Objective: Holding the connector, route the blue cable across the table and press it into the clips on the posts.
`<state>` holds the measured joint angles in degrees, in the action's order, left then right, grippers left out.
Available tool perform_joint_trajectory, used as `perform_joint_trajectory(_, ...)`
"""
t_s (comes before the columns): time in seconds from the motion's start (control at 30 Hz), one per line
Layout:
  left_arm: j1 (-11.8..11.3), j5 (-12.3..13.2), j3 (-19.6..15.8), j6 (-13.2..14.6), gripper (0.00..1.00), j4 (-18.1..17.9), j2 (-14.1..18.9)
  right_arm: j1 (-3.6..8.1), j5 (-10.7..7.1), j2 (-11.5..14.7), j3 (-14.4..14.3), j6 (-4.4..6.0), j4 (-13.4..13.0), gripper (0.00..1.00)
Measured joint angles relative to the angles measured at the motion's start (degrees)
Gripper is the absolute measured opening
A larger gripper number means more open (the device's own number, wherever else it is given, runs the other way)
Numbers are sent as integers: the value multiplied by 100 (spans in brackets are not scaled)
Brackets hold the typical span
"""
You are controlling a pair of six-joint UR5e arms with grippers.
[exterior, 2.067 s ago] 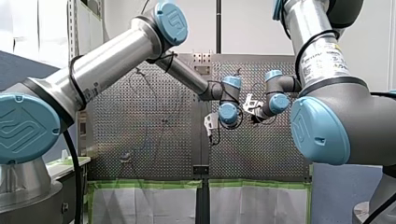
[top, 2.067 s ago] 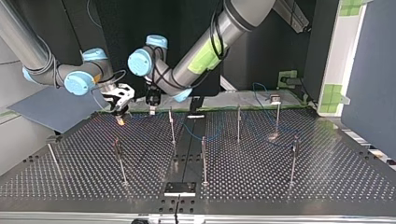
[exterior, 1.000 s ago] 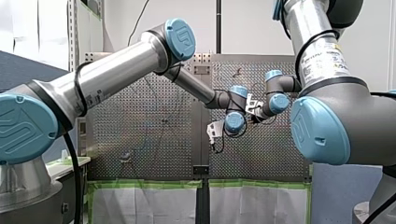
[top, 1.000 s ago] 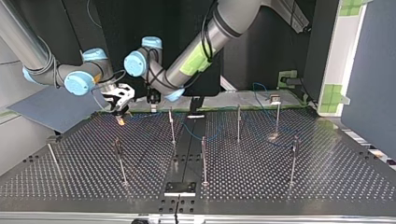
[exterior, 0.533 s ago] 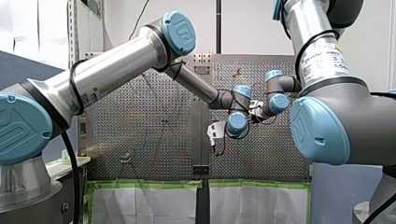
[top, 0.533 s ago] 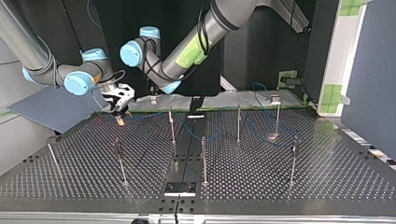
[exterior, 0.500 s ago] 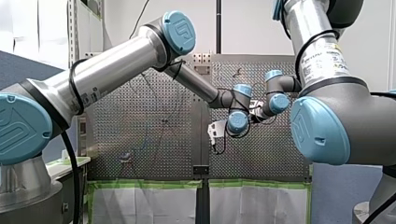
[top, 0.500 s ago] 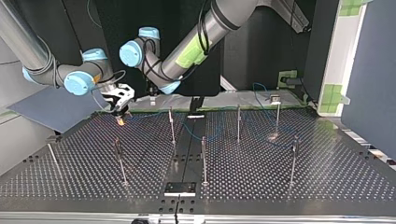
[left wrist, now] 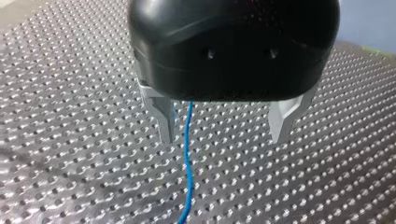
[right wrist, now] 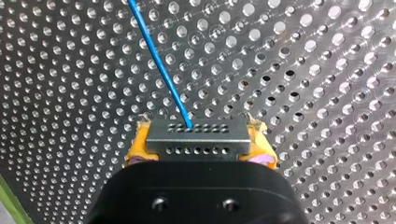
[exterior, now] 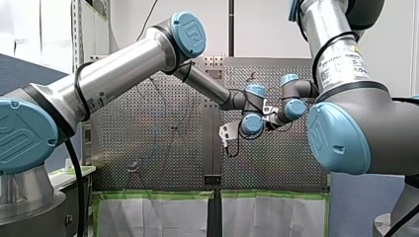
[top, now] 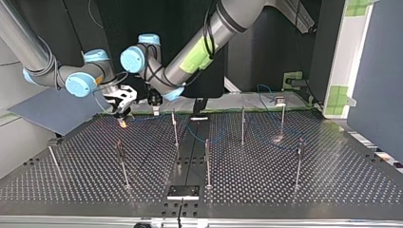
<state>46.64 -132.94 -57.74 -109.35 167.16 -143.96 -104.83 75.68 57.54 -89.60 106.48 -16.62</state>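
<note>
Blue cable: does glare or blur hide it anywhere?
Top view: sheen on the table leaves the blue cable thin and faint; left wrist view: it reads crisp between my left gripper's open fingers; right wrist view: crisp at the connector.

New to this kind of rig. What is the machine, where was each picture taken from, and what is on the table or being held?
Two robot arms work over a perforated table. The front view looks from behind them: my left arm comes in at its left. The top view faces them from across the table, so sides are swapped. Thin posts stand on the table, and a blue cable runs across it. The other two pictures come from wrist cameras. The right claw, with yellow pads, is shut on a grey connector at the cable's end. The left claw is open; the cable passes between its fingers, not pinched.
</note>
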Motion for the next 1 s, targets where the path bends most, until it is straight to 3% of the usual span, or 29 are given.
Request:
perform_joint_trajectory(0.17,-108,149,2,86,100,-212,-8,-13,0,0,4,-2,0,0)
perform_joint_trajectory(0.4,-176,281,20,95,100,-249,-33,-12,-4,0,2,-3,0,0)
perform_joint_trajectory(0.67,-387,541,340,82,100,69,-356,-9,-23,0,2,5,2,0)
perform_joint_trajectory(1.0,-341,581,733,59,100,418,-483,0,-26,0,7,20,0,0)
